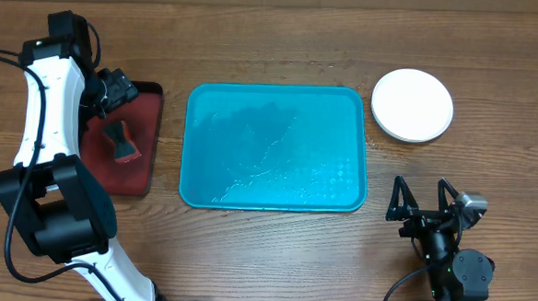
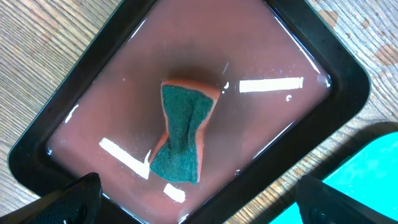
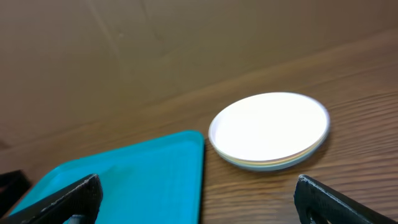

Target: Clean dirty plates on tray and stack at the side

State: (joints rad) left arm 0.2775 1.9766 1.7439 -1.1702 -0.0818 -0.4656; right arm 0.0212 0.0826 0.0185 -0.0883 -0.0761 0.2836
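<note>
The turquoise tray [image 1: 275,147] lies mid-table with nothing on it; it shows in the right wrist view [image 3: 124,177] too. The plates stand in one stack [image 1: 412,105] on the table right of the tray's far corner, the white one on top. In the right wrist view the stack [image 3: 268,129] shows a yellow-green and a pale blue rim under the white plate. My left gripper [image 1: 115,89] is open and empty above the dark red tray [image 1: 142,116]. My right gripper [image 1: 421,203] is open and empty near the front right, apart from the stack.
The dark red tray with black rim [image 2: 93,106] holds a film of liquid and a sponge [image 2: 184,134], green side up, orange beneath, pinched at the middle. The sponge shows in the overhead view [image 1: 122,141]. A cardboard wall [image 3: 155,50] stands behind the table.
</note>
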